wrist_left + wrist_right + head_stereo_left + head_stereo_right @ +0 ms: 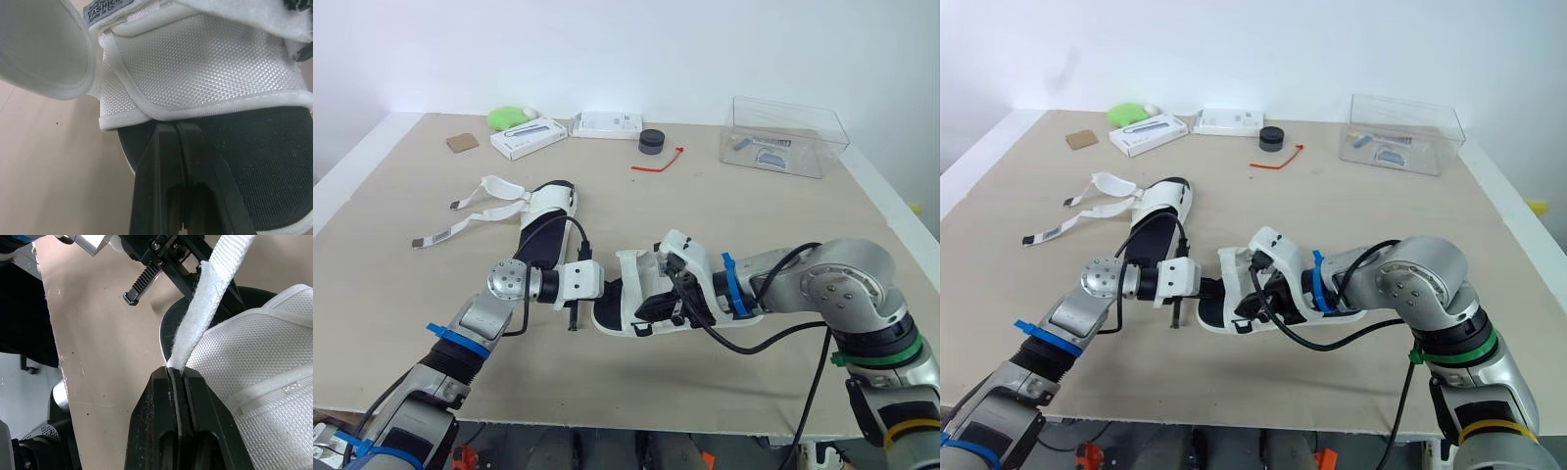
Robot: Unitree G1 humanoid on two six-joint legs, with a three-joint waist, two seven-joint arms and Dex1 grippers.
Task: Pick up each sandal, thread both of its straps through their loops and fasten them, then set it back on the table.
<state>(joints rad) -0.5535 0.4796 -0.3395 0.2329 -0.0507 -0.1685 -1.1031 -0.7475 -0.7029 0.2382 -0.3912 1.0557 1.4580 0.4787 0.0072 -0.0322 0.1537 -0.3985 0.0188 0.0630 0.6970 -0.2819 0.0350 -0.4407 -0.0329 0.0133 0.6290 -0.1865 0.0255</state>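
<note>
Neither sandal looks finished. The near sandal (pixel 641 299) sits on the bench (pixel 724 215) in the middle, toward the front edge, and is the one being worked on. The right tool (pixel 177 372) is clamped on a white strap (pixel 210 298) that rises free from the upper, so I judge that strap not yet fastened. The left tool (pixel 177 128) has its fingers pressed together at the rim of the sole under the mesh upper, and nothing can be made out between them. The far sandal (pixel 543 220) lies just behind, with its two straps (pixel 475 211) splayed loose toward the left edge, so both of those are left to do. There is open bench to the right and behind, while the front edge is near enough to need care when setting down. The clear box (pixel 785 137), white boxes (pixel 529 137) and black puck (pixel 652 141) stay well apart along the far side
</note>
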